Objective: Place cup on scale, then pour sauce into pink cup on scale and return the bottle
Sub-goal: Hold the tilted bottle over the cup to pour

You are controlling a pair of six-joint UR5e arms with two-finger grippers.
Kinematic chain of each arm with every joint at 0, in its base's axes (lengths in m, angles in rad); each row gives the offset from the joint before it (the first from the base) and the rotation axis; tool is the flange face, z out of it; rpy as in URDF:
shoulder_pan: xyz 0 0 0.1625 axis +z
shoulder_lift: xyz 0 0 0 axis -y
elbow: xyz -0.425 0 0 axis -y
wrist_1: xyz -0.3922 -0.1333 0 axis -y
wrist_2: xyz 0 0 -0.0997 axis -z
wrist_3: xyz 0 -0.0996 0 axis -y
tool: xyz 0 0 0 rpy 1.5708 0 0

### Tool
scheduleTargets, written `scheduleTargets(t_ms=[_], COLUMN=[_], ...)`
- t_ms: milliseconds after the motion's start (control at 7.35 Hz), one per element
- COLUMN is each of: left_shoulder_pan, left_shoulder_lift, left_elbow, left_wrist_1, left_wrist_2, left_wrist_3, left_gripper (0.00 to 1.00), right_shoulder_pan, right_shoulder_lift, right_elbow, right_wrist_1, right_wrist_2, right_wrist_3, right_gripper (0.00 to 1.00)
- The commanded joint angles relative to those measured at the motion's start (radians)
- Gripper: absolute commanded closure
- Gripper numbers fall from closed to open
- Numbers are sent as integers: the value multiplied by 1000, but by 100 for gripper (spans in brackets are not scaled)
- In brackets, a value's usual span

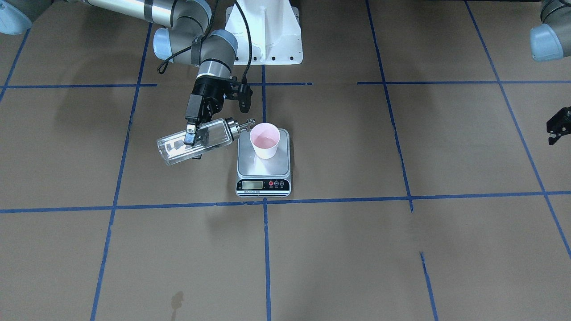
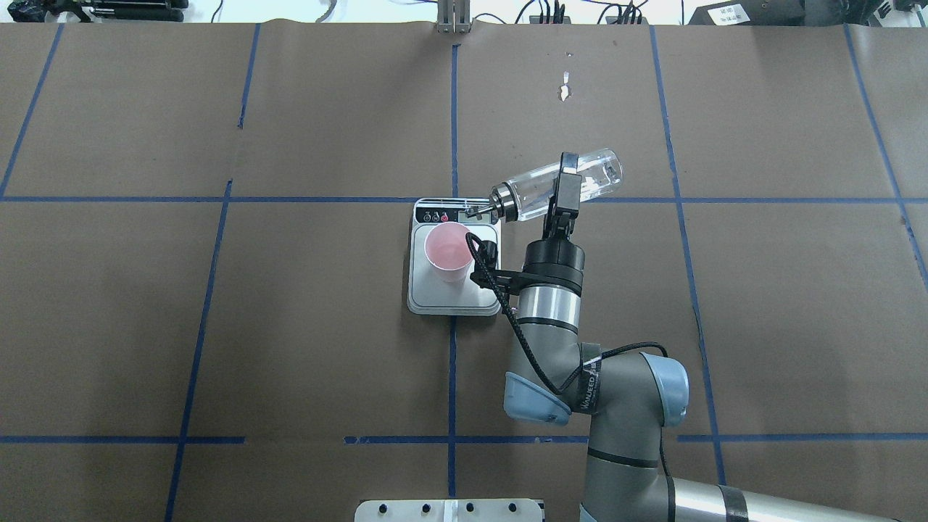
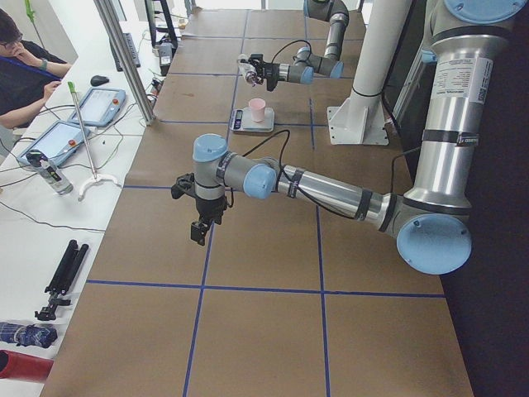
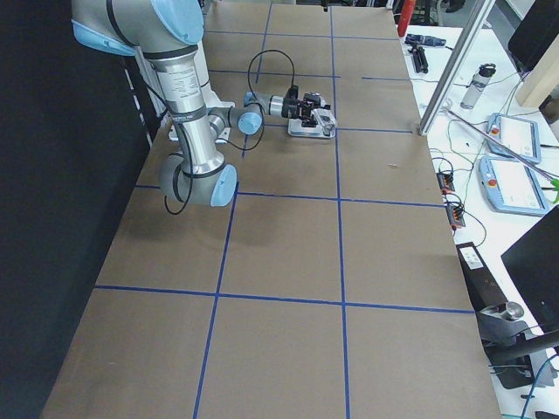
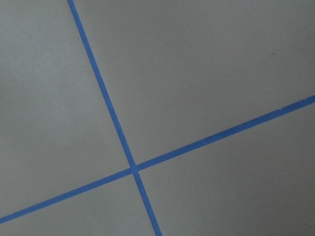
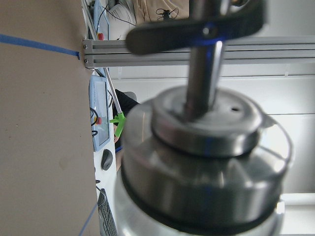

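Observation:
The pale pink cup (image 1: 265, 140) stands upright on the scale (image 1: 250, 167), toward its robot side. My right gripper (image 1: 196, 138) is shut on the clear glass bottle (image 1: 178, 149) and holds it tipped almost level above the table. The silver spout (image 1: 248, 123) sits at the cup's rim. In the overhead view the bottle (image 2: 598, 174) points left at the cup (image 2: 448, 250) on the scale (image 2: 435, 299). No stream of sauce shows. The right wrist view shows the cap (image 6: 206, 147) close up. My left gripper (image 1: 557, 127) hangs far off, cut by the frame edge; I cannot tell its state.
Brown paper with blue tape lines (image 2: 453, 109) covers the table. The white robot base (image 1: 265, 31) stands behind the scale. The left arm (image 3: 248, 178) hovers over bare paper near the table's left end. Operator desks with tablets (image 3: 91, 103) lie beyond the far edge.

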Motion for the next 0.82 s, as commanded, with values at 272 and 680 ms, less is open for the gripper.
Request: scheduleTargets(t_ms=[272, 680], left_shoulder_pan=[0, 0], left_shoulder_lift=[-3, -4], left_elbow=[0, 2], left_wrist_1=[2, 3], left_wrist_2=[0, 0], left_wrist_3=[-1, -1], left_gripper=[0, 0], right_shoulder_pan=[-4, -6], right_shoulder_lift=[-9, -5], right_elbow=[-1, -1], right_wrist_1=[1, 1], right_wrist_2=[-32, -32], right_wrist_3=[-46, -48], right_gripper=[100, 100])
